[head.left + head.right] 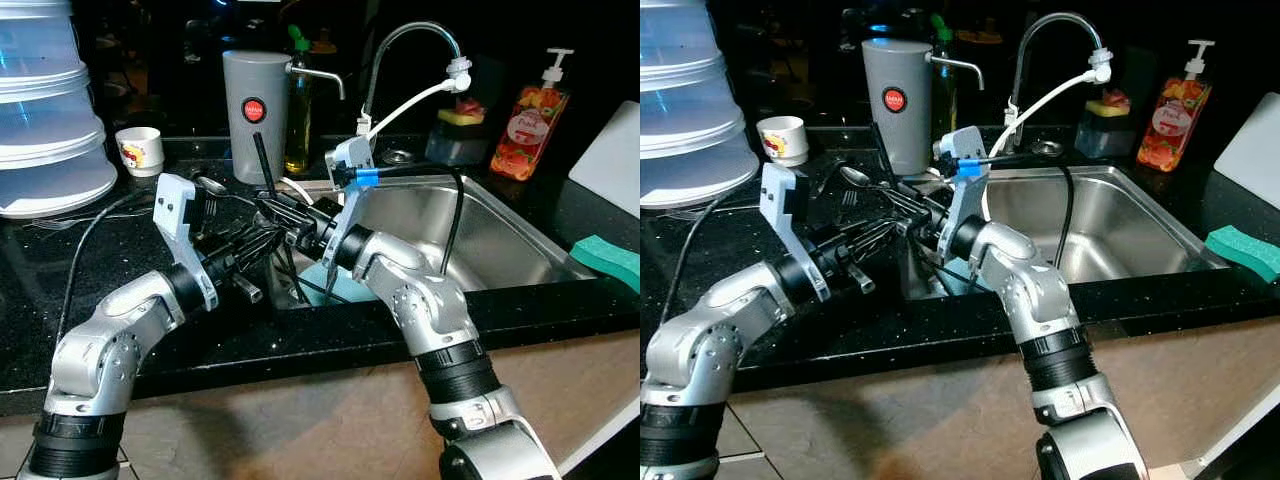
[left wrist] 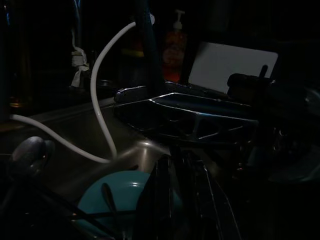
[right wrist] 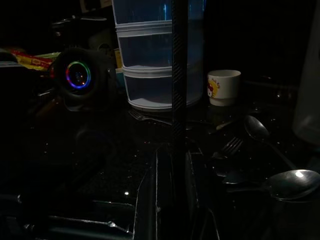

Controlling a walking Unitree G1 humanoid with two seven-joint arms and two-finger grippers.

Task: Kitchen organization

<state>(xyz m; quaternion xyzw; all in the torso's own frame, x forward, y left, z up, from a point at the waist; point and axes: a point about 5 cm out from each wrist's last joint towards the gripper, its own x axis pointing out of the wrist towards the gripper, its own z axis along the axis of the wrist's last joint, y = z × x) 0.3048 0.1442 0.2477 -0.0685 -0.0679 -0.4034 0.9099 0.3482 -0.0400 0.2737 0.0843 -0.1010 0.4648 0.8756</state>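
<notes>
Two hands meet at sink (image 1: pixel 500 235) edge — left hand (image 1: pixel 262 240) | right hand (image 1: pixel 285 215) | grip state: cannot tell for either | spoon (image 1: pixel 852 176) on counter (image 1: pixel 120 250)

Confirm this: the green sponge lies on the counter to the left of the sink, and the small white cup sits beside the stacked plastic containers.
Not quite. The green sponge lies on the counter to the right of the sink, not the left; the left eye view shows it. The rest stands: the small white cup sits beside the stacked plastic containers.
</notes>
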